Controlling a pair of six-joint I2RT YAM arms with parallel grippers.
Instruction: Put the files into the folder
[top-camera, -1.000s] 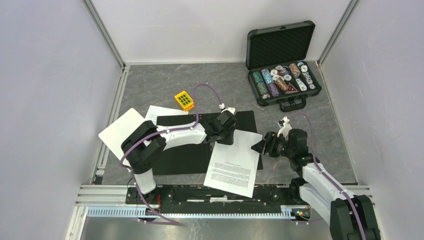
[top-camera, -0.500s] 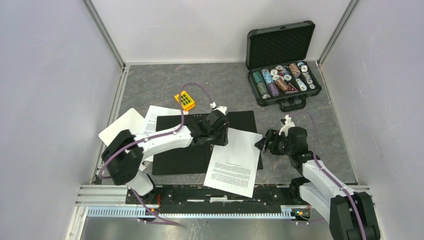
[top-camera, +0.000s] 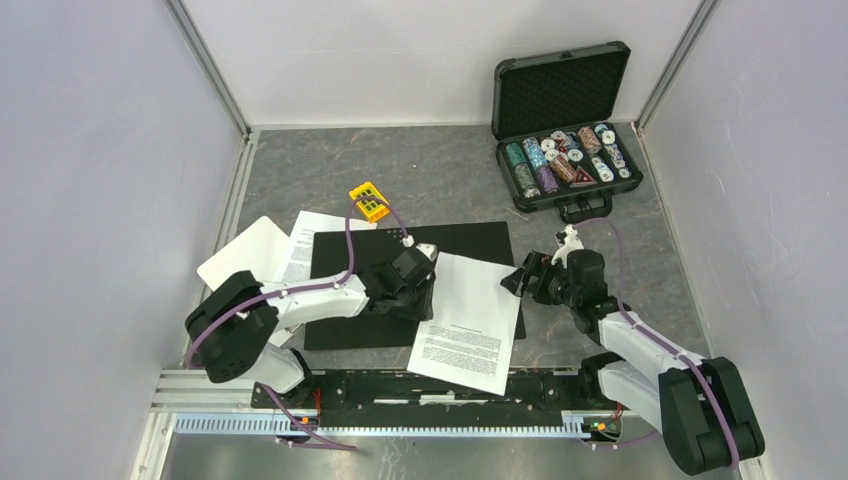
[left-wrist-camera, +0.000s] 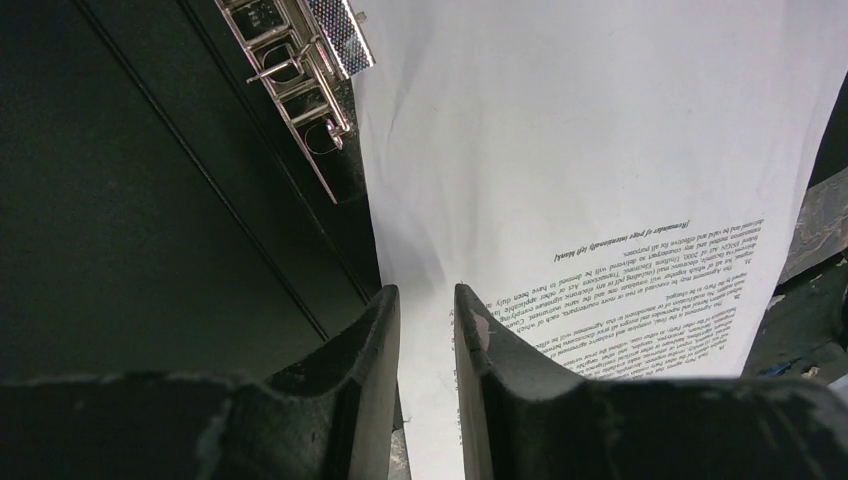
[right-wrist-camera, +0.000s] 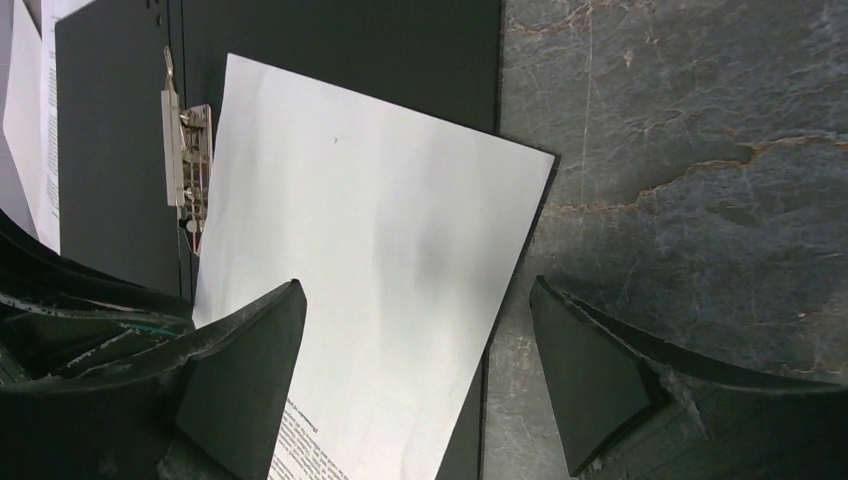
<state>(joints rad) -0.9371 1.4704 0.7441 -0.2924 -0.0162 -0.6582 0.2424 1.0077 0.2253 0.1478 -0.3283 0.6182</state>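
Top external view gives the layout. The folder (top-camera: 470, 240) lies open on the bench (top-camera: 650, 260), black inside up. One of the files, a printed sheet (top-camera: 470, 320), rests skewed across its right half. The sheet's near end hangs past the folder's near edge, and one corner pokes just over the right edge. A second sheet (top-camera: 300, 250) lies at the folder's far-left corner, partly on a white clipboard (top-camera: 240, 255), and is not yet in the folder.

I judge the step in hand to be seating the first sheet. It is on the folder but not squared to it. The next move calls for sliding it toward the far side and turning it until its long edge runs parallel to the metal clip (left-wrist-camera: 300, 60). Thin paper may buckle or skate if it is pushed from one point only.

The left claw (top-camera: 420, 295) is low over the sheet's left edge, just near of the clip. In the left wrist view its jaws stand a narrow gap apart. The paper edge runs beneath them, and nothing is visibly pinched. The right claw (right-wrist-camera: 418, 290) hovers released, jaws spread wide, over the sheet's right edge where paper, folder and bench meet. It touches none of them as far as I can tell.
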